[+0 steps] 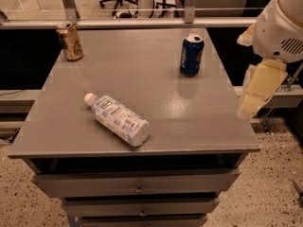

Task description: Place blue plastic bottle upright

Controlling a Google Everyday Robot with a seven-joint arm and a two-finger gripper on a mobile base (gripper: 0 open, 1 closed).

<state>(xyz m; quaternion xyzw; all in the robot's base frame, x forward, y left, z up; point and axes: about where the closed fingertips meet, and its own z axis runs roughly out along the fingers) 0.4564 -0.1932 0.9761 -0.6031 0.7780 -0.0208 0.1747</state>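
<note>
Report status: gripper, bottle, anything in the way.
Gripper beyond the table right edge, touching nothing. Blue plastic bottle on its side, front left, cap pointing back-left. Blue can and gold can upright at back, not in the way.

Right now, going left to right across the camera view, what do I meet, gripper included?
Gold can → blue plastic bottle, lying on its side → dark blue soda can → gripper, hanging just past the right edge of the grey table.
</note>
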